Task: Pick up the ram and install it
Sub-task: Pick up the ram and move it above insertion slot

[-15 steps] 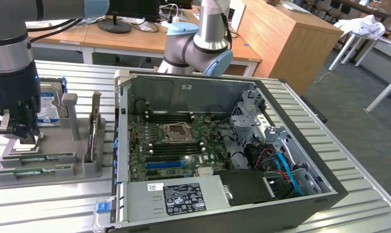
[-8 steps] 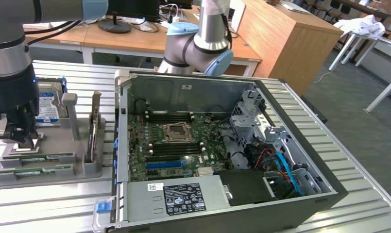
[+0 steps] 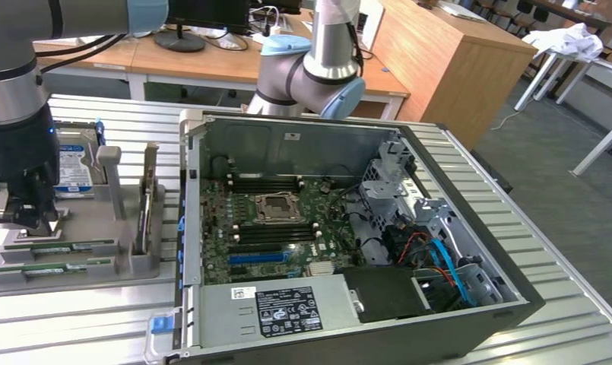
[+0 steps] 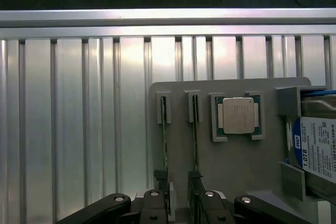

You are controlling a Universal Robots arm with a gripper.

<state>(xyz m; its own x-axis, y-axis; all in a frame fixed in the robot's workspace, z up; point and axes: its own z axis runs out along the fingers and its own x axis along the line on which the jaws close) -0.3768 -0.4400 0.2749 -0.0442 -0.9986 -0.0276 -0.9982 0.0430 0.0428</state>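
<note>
Gripper [image 4: 178, 178] is over the grey parts fixture [image 4: 178, 93], fingers [image 4: 161, 178] apart, nothing clamped. Both RAM sticks sit on edge in their fixture slots: the outer RAM stick [image 4: 164, 129] and the RAM stick beside the CPU [image 4: 195, 129]. The CPU [image 4: 238, 115] lies flat in its own pocket, with the hard drive [image 4: 317, 148] past it. In the exterior view the fixture is well to the left of the open PC case [image 3: 285, 137], so the RAM is nowhere near the motherboard [image 3: 245, 228] yet.

Notes for the pick, my read:
- Each fingertip sits about over one stick, so the jaws look set to span both. Centre on one stick so the neighbour stays outside the grip.
- Grip across the thin faces, square to the board, and pull straight out along the slot. Any tilt will probably bind it in the fixture.
- Stay off the CPU.

Can't make out:
- The near ends of both sticks are covered by the fingers, and the fingertip pads aren't clear.
- Notch orientation and label side of the sticks are unreadable.
- The DIMM slots [image 3: 268, 182] are too small to tell latch state, or whether any is populated.
- The hard drive is cut off at the wrist view's edge.
</note>
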